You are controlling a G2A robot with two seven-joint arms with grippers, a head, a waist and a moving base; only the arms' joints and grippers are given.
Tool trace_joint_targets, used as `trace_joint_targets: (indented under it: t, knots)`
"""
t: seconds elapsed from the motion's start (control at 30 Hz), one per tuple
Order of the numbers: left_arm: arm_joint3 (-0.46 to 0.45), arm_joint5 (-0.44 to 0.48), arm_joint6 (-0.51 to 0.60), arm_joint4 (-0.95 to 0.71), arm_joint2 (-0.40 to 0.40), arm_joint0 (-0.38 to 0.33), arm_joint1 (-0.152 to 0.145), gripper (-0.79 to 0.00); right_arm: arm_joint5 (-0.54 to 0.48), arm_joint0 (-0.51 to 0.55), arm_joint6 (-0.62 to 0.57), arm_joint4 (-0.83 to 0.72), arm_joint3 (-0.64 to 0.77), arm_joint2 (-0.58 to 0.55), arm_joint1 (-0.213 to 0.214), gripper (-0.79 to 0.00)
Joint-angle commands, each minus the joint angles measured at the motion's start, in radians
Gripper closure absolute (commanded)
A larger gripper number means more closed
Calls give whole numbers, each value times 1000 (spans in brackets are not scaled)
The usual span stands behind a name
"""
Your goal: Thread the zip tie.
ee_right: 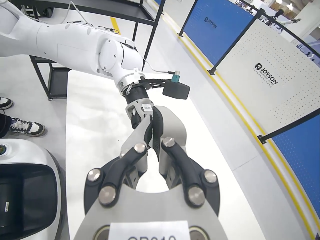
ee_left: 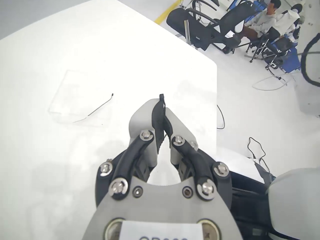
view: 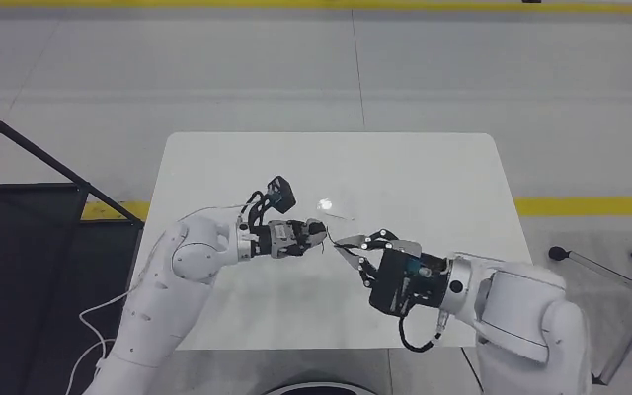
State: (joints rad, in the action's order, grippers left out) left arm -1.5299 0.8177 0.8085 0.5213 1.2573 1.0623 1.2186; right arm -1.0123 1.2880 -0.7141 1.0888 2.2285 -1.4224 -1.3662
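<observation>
Left gripper [ee_left: 160, 111] fingers pinched shut on a black zip tie [ee_left: 162, 98] end; remainder hidden. Right gripper [ee_right: 151, 125] fingers closed, contents indiscernible. Second zip tie [ee_left: 100, 108] lies on clear sheet [ee_left: 67, 93], mid-tabletop [view: 425, 168].

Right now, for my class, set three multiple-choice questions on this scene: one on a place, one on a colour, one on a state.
1. Where does the loose zip tie lie?
A. On the floor
B. On the table
C. On a chair

2. What colour is the table?
A. White
B. Blue
C. Black

3. How are the left gripper and its fingers?
A. Wide open
B. Holding a cup
C. Shut on a thin black strip

Answers: 1 B, the loose zip tie lies flat on the table; 2 A, the top is plain white; 3 C, the pads press together and the thin black strip pokes out at the tips.
</observation>
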Motion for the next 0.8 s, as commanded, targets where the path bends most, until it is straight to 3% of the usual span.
trace_joint_targets:
  t: [0.0,0.23,0.53,0.77]
  knots:
    - [0,0,0,0,0,0,0,0,0,0,0,0,0,0,0,0]
    - [-15,26,-32,-11,1,14,-7,0,0,12,76,0,-5,28,16,0]
    - [-8,108,-61,-35,8,18,-25,0,0,-20,159,114,-9,115,92,0]
    - [-7,111,-68,-54,2,19,-37,0,0,-33,229,207,-30,139,139,0]
